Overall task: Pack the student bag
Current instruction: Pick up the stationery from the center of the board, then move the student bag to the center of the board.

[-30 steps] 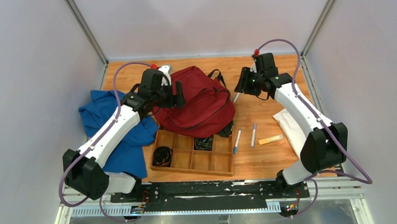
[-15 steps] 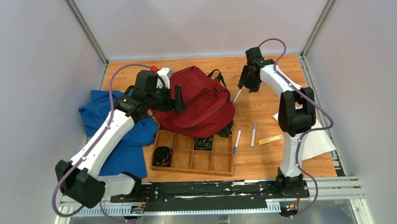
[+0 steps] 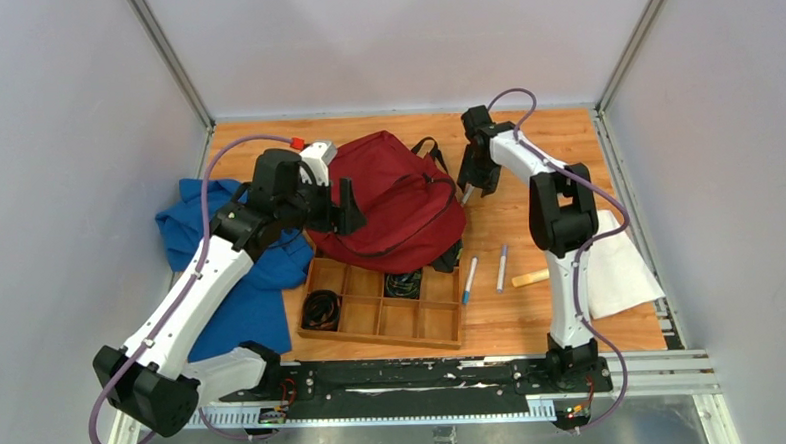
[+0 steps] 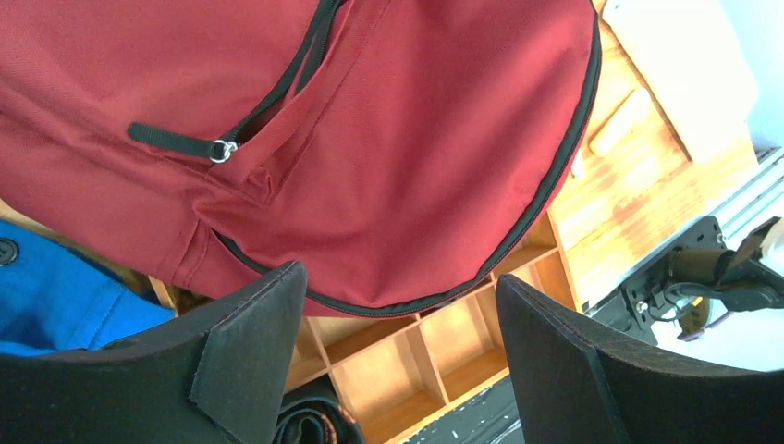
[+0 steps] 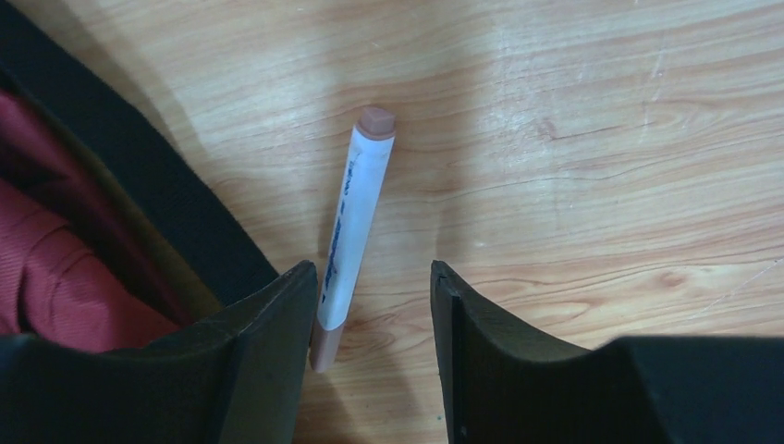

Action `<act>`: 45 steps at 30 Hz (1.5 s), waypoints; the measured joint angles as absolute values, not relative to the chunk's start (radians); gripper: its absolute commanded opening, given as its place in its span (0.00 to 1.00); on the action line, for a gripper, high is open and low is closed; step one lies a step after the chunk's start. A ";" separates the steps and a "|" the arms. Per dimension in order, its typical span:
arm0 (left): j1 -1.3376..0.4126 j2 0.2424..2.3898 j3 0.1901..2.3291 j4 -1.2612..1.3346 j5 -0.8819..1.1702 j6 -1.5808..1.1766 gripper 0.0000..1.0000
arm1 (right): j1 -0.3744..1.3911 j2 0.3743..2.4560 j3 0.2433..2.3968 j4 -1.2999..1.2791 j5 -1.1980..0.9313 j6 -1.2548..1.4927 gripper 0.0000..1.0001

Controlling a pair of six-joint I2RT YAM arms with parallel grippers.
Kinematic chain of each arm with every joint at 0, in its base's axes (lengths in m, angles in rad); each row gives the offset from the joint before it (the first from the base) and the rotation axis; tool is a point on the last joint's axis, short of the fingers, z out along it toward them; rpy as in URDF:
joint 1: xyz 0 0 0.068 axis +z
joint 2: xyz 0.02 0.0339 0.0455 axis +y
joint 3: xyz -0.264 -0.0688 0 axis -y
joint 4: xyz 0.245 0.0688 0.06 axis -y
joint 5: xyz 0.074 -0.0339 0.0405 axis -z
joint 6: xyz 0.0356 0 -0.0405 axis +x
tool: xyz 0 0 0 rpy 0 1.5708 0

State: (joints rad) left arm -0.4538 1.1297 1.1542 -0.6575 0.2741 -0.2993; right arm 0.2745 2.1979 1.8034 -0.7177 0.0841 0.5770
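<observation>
Your right gripper is spread and empty, hovering over a white marker on the table, just beside the student bag. Left gripper is spread above the bag. Packing looks barely begun — pens lie out. Only the right wrist view shows the marker clearly — overhead barely shows it.

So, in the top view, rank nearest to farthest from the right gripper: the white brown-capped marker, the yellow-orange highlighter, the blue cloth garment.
1. White brown-capped marker, at the right gripper fingertips.
2. Yellow-orange highlighter, toward the near edge, right side.
3. Blue cloth garment, far left.
</observation>
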 measured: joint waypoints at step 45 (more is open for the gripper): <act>-0.806 1.420 1.419 -0.676 0.133 -0.238 0.83 | 0.164 1.778 1.419 -0.696 0.068 0.440 0.00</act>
State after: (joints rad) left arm -0.8062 1.4204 1.4193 -0.6762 0.1326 -0.2379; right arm 0.1642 1.7782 1.4185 -0.6960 0.0685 0.4397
